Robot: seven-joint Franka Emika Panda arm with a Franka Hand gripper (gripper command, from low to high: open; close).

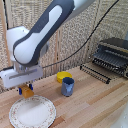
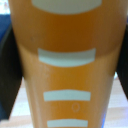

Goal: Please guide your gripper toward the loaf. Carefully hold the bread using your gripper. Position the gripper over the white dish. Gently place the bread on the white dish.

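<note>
My gripper (image 1: 26,91) is shut on the small orange-brown bread loaf (image 1: 27,92), which shows between the blue-tipped fingers. It hangs just above the far edge of the white dish (image 1: 33,112), toward the exterior view's left. In the wrist view the loaf (image 2: 67,60) fills nearly the whole picture, orange with pale stripes, and the dark fingers (image 2: 7,80) press on its sides. The dish holds nothing.
A blue cup (image 1: 67,86) stands on the wooden table (image 1: 95,105) to the right of the dish. A round yellow bowl lies behind the cup. A black toaster oven (image 1: 114,56) with a rack stands at the far right.
</note>
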